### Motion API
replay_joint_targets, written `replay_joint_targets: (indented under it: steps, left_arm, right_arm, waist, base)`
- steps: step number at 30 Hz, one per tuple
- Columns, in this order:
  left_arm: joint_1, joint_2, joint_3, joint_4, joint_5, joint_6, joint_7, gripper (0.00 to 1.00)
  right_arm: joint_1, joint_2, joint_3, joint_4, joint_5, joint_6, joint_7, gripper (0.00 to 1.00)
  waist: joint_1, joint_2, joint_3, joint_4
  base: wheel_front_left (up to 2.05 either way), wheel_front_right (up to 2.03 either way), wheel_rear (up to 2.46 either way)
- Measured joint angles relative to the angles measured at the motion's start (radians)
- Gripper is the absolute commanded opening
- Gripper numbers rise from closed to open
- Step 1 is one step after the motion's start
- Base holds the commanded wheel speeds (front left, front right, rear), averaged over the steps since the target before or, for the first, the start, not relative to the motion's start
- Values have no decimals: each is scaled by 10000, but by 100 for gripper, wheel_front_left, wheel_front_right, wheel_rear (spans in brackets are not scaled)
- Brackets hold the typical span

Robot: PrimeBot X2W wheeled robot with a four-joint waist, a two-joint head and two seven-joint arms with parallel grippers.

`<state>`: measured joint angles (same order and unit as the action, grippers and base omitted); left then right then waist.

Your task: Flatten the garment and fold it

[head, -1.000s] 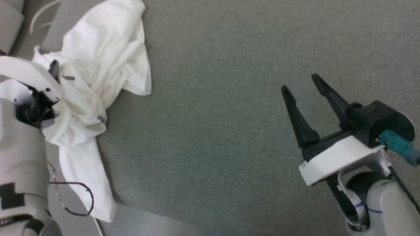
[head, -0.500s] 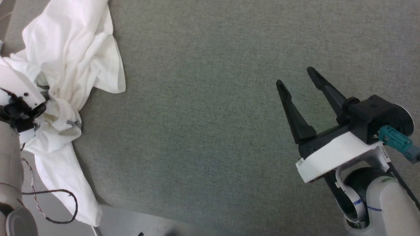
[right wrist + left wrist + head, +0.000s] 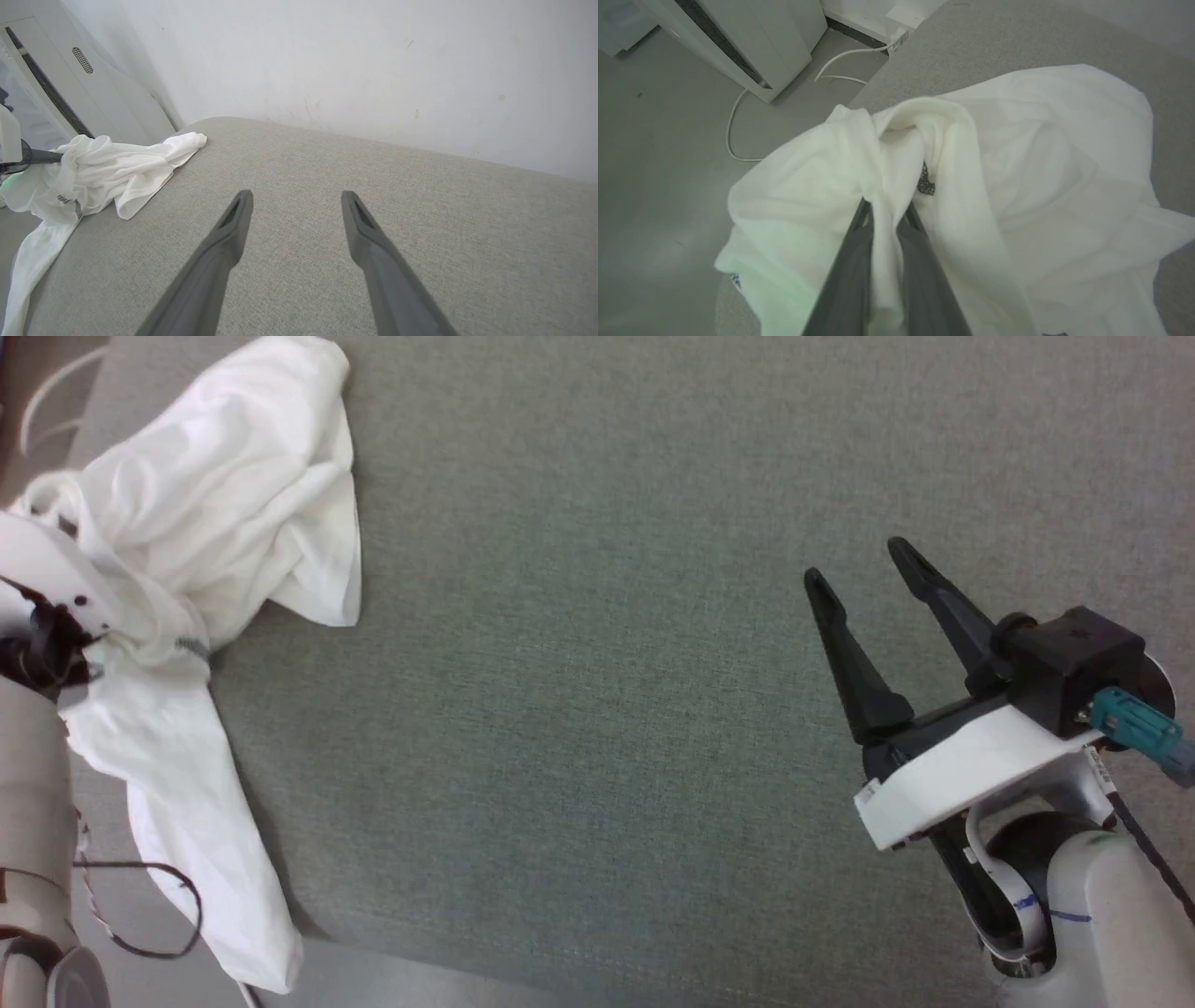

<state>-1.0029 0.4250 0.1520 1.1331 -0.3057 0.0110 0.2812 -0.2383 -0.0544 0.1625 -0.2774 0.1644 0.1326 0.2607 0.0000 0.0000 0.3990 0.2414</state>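
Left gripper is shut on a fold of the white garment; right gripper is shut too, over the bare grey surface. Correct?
No: the right gripper is open over the bare grey surface, as the right wrist view shows. The left gripper is shut on a fold of the garment.

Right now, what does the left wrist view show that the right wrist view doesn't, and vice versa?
Left wrist view adds: the grip up close, with the left gripper jaws pinched on a bunched fold of the garment, plus a white cable on the floor.
Right wrist view adds: the right gripper, jaws wide open above the bare grey surface, the wall behind, and a strip of the garment trailing off the surface's edge.
Shared: the garment heaped at the surface's corner, and the white cabinet.
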Motion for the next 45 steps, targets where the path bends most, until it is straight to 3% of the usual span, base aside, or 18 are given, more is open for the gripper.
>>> replay_joint_targets:
  steps: [10,16,21,27,36,40,45]
  left_arm:
    - [-39,79,-1095,-826,1106,-8,-4322,0]
    - [-89,-157,-1396,-1221,1248,-13,-5173,0]
    - [-79,-656,-1643,-1680,1254,-224,-5283,0]
    - [358,-1699,-1783,-2220,913,-445,-5068,0]
    - [1652,-3536,-2385,-4723,119,-437,-3599,0]
    - [2800,-3737,-3076,-6523,-476,31,-2754,0]
    - [5152,-3764,-4577,-8278,-1498,1200,-2128,0]
  right_arm:
    - [559,15,-683,711,644,-2,-550,100]
    - [913,21,-1139,941,686,0,-715,100]
    - [1150,25,-1302,968,637,-2,-704,100]
    - [1438,23,-1336,963,460,-2,-662,100]
    - [1881,19,-1463,715,50,-2,-380,100]
    - [1911,19,-1446,451,-25,-2,-307,100]
    - [1900,17,-1423,305,-65,-2,-324,100]
  waist:
    - [-2,0,-1502,160]
    - [-3,0,-2403,70]
    - [-4,0,-2919,-324]
    - [-1,0,-3292,-1171]
    - [-2,0,-3675,-2634]
    - [-3,0,-3659,-3218]
    - [0,0,-3235,-3655]
  base:
    - [0,0,0]
    - [0,0,0]
    - [0,0,0]
    - [0,0,0]
    - [0,0,0]
    - [0,0,0]
    - [0,0,0]
